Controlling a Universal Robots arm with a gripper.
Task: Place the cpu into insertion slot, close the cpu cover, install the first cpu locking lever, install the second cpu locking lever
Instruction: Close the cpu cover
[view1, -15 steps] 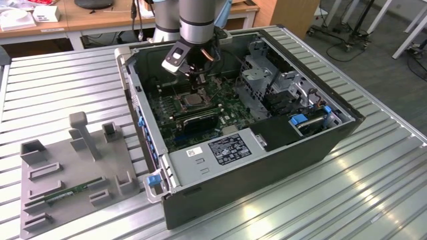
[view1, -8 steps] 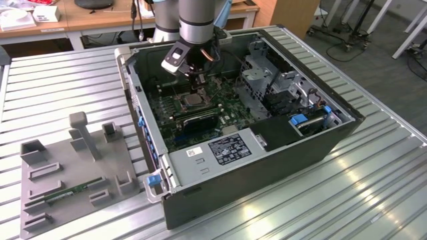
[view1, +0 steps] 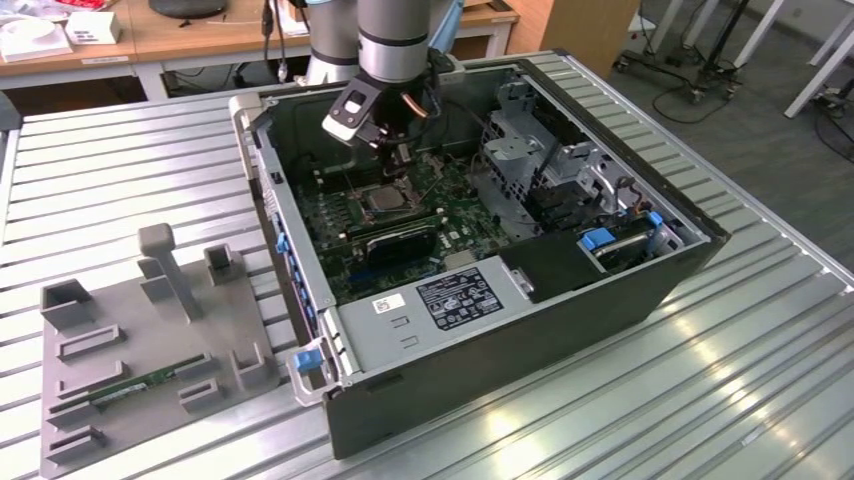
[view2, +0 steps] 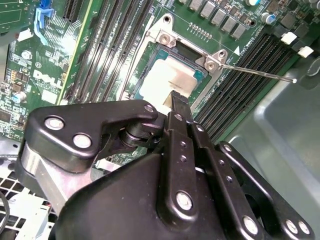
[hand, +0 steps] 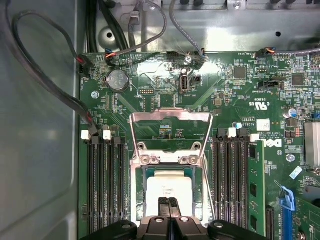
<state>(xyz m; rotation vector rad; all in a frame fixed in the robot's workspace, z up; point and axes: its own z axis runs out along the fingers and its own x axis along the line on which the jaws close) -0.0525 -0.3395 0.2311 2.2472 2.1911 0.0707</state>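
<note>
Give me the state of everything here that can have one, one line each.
cpu: seated in the insertion slot, top uncovered.
insertion slot: holds the cpu.
cpu cover: open, flipped back off the slot.
locking lever: unlatched, swung out from the socket corner.
gripper: shut, tips at the cpu's top.
computer case: on its side, interior exposed.
memory stick: lying in the gray fixture.

In the exterior view the arm (view1: 394, 35) hangs from twelve o'clock; its gripper (view1: 396, 160) points toward six, fingers (hand: 164, 206) pressed flat together, tips side by side.
</note>
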